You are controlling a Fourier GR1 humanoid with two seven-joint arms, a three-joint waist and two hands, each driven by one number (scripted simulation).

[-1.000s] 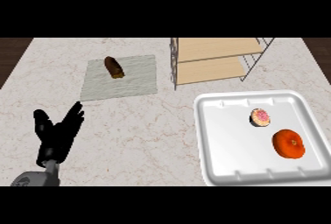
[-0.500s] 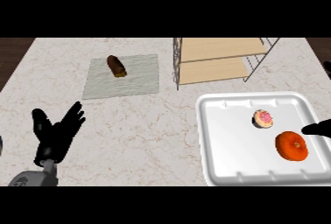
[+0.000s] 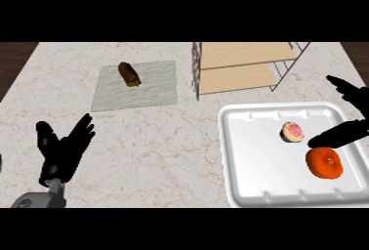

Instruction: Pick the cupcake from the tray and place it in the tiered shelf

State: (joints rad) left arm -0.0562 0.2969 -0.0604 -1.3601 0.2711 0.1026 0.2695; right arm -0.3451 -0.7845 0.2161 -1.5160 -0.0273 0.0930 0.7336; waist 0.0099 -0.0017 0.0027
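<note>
Right robot hand: enters from the view's right edge, over the right part of the white tray; one dark digit points left, its tip just beside the cupcake and just above the orange fruit, another angles up past the tray's far right corner. Digits spread apart, closed on nothing.
Left robot hand: at the lower left above the worktop, fingers up and fanned open, resting, grey forearm below it.
Cupcake: small round cupcake with pink frosting and a dark rim sits in the tray, right of its middle, not lifted.
Tray: white square moulded plastic tray on the worktop's right side, just in front of the shelf.
Beside the cupcake: round orange fruit, near it in the tray, toward the lower right.
Shelf: tiered shelf of pale wooden boards in a thin wire frame at the far right, with nothing visible on its boards.
Far left: brown oblong pastry on a pale grey square mat, well apart from the tray.
Worktop: light marbled stone worktop.
Writing: none readable.
</note>
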